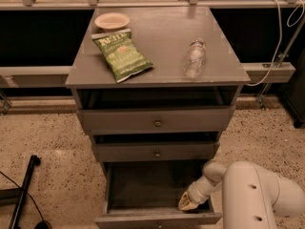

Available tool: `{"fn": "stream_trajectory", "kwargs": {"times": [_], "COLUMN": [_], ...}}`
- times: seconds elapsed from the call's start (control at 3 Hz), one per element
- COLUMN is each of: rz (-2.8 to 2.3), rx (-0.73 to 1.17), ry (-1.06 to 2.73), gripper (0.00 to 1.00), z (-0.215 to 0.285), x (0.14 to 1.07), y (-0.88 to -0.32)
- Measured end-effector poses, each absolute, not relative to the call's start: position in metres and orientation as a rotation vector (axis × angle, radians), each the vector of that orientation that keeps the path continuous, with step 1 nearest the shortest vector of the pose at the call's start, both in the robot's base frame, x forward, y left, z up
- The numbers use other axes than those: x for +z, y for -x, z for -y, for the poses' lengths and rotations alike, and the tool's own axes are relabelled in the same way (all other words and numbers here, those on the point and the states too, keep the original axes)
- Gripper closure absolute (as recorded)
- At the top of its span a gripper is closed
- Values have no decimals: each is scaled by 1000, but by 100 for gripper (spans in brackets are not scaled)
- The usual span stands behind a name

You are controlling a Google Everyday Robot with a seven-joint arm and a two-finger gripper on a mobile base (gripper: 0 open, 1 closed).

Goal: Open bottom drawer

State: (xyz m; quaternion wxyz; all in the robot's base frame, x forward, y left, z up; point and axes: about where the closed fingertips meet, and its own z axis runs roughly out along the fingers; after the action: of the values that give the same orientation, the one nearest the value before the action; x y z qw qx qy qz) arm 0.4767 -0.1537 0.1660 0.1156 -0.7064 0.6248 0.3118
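Although the bottom drawer (138,185) already stands well out of the grey cabinet (162,37), low in the camera view with its front panel at the bottom edge, the gripper (189,202) sits inside it, down in the front right corner just behind that panel. Its tip looks to be touching or nearly touching the drawer floor. It is closed, but whether it has hold of anything, I cannot tell.

The main risk, as I judge it, is in coming away. If the gripper lifts or draws back at a slant, it could catch the front panel's inner face and drag the drawer further, perhaps off its runners. The bulky white arm (252,194) crowds the drawer's right side and could knock it askew.

Above it, the middle drawer (156,152) and top drawer (157,122) are partly open, and the middle one overhangs the back of the open space, leaving little headroom. A green chip bag (122,55), a clear water bottle (195,57) lying on its side and a small bowl (112,21) rest on the cabinet top. A jolt could roll the bottle. A black pole (24,190) lies on the speckled floor (52,142) to the left, well apart.
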Motion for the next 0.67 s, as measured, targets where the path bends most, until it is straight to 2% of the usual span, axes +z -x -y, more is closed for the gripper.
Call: {"fn": "stream_trajectory", "kwargs": {"times": [0.67], "rz": [-1845], "rx": [1007], "ry": [1981], "gripper": [100], "z": [159], "x": [175], "y": [-447]}}
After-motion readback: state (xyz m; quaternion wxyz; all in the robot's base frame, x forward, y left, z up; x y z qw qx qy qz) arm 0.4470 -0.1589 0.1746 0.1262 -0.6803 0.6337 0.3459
